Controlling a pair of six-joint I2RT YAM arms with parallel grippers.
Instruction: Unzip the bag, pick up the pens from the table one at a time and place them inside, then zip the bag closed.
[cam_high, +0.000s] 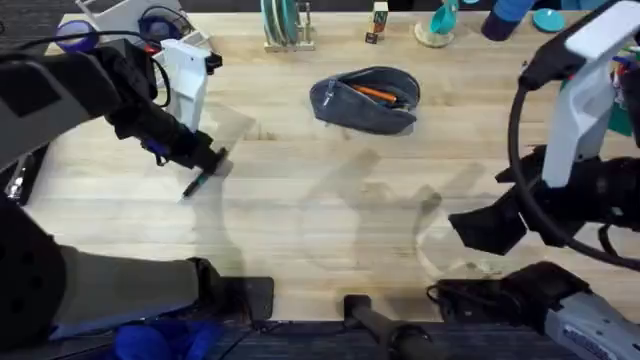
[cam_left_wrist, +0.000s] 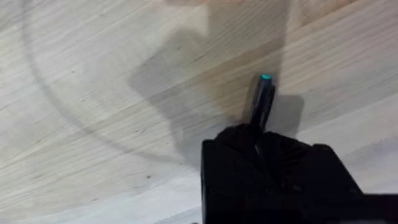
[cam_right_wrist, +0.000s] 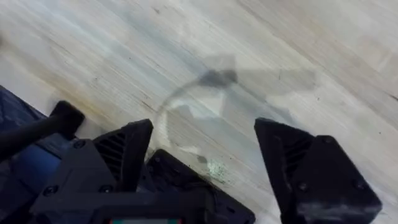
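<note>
Between the fingers: the left gripper (cam_high: 207, 165) pinches the black pen (cam_high: 196, 184), its jaws pressed together on the barrel.
Pen tip: in the left wrist view the black pen (cam_left_wrist: 262, 98) juts out past the gripper (cam_left_wrist: 260, 148), ending in a small teal dot, just above the table (cam_left_wrist: 93, 93).
Beyond the left gripper: the bag (cam_high: 366, 99) lies well apart, toward the far middle of the table (cam_high: 300, 210), its zipper open.
Inside the bag: the orange pen (cam_high: 378, 94) lies along the opening.
Right gripper: the right gripper (cam_right_wrist: 202, 155) hovers above bare wood with fingers spread wide, holding nothing, well apart from the bag.
</note>
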